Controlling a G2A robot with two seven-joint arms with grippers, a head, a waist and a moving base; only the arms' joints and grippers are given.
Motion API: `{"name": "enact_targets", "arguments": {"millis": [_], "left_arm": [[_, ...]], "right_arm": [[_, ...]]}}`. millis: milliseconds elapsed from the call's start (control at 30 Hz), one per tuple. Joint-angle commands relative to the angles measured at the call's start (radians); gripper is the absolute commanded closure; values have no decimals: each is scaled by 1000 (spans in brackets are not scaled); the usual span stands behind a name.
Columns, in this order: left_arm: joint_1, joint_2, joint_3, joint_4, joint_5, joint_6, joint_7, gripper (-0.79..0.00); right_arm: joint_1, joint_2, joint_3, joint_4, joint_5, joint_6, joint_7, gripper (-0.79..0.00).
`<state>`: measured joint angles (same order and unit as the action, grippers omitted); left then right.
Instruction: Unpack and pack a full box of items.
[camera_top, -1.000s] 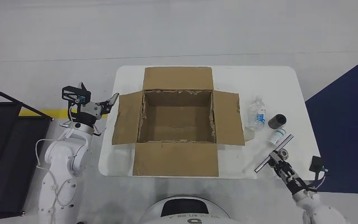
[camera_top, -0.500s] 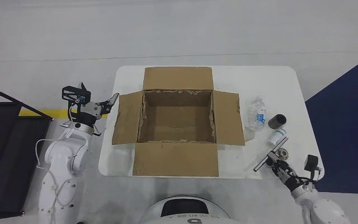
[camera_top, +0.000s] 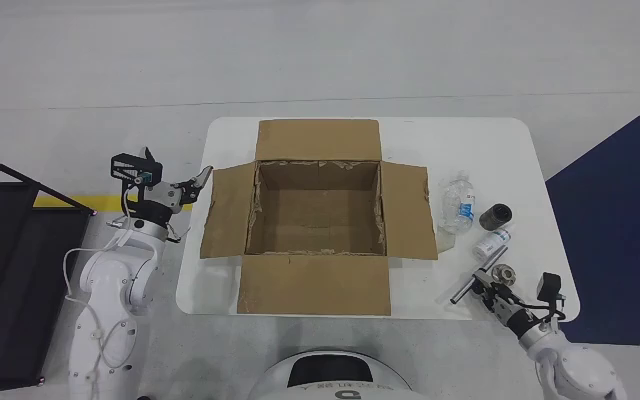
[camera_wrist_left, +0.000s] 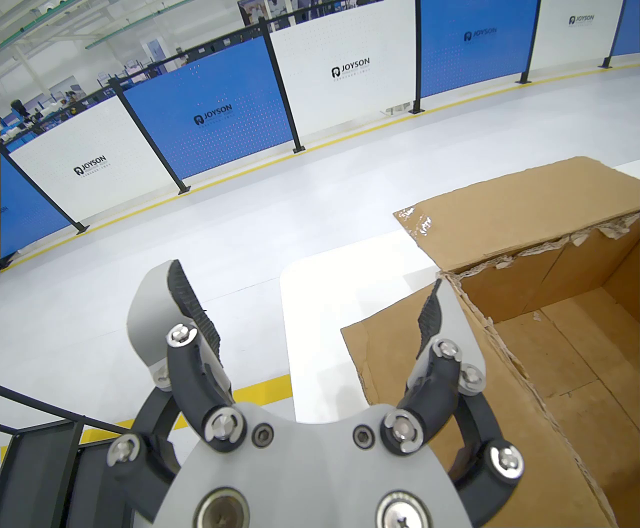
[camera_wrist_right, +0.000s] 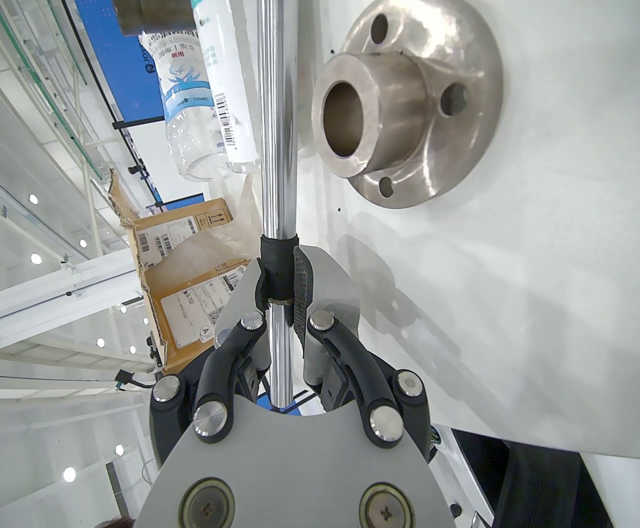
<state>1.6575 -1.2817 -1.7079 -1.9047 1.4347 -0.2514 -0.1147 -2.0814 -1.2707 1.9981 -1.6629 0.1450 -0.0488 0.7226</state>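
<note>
Where the top view's lower right corner lies, we see the steel rod (camera_top: 466, 291) angled toward the upper right, well right of the open box (camera_top: 315, 140).

Our left wrist view shows the left gripper (camera_wrist_left: 305, 295) spread wide and empty.

Our right wrist view shows the right gripper (camera_wrist_right: 282, 280) pinching the rod, whose long axis runs straight out past a metal flange (camera_wrist_right: 407, 100).

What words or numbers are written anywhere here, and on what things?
Fence panels: a company name beside a logo, repeated; a brand, so left unquoted.
Water bottle label: printed words, too blurred to quote.
Small bottle: barcode with digits, too small.
Box stickers: barcodes, arrows, fine print, too small.
</note>
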Motion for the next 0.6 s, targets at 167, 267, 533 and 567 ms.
{"name": "enact_targets", "arguments": {"millis": [167,267,533,567], "left_arm": [[0,0,0,0,0,0,0,-785],[0,0,0,0,0,0,0,-785],[0,0,0,0,0,0,0,-785],[0,0,0,0,0,0,0,-785]], "right_arm": [[31,9,-5,-14,-23,46,25,0],[41,13,-7,-17,-30,65,37,0],[69,21,-17,-6,-36,93,57,0],[72,22,-19,-4,-41,95,57,-18]]}}
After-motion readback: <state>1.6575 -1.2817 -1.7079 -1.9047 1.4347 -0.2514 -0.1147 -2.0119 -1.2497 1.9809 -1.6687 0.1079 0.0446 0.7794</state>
